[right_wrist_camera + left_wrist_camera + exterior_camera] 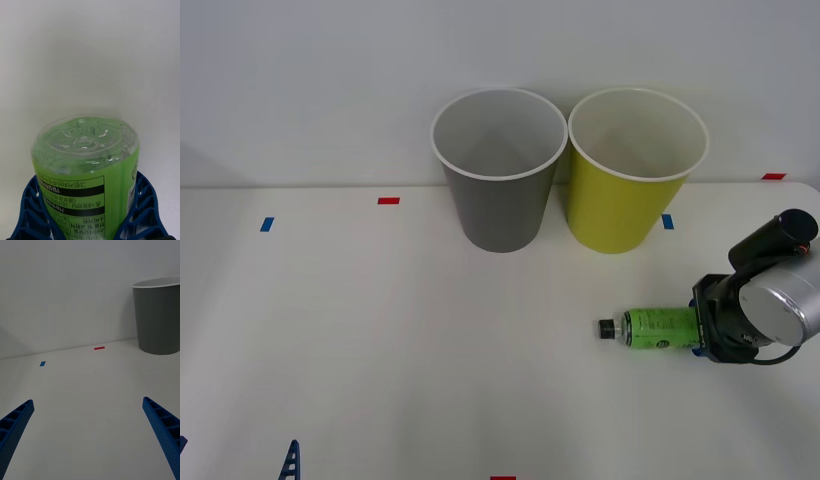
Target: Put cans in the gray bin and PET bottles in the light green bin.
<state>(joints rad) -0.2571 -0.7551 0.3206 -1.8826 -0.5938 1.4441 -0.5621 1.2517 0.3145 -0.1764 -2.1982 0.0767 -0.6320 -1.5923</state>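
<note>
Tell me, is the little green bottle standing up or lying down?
Lying down. The green bottle rests sideways on the table, black cap pointing left, the right gripper around its base.

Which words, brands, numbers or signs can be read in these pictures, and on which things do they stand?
Small plastic bottle with bright green label and black cap, held at its base end between the right gripper's blue fingers: several lines of small print in black bands on the label, reversed and too small to read; no brand legible.
Dark gray round plastic bin: no text.
Yellow-green round plastic bin: no text.
</note>
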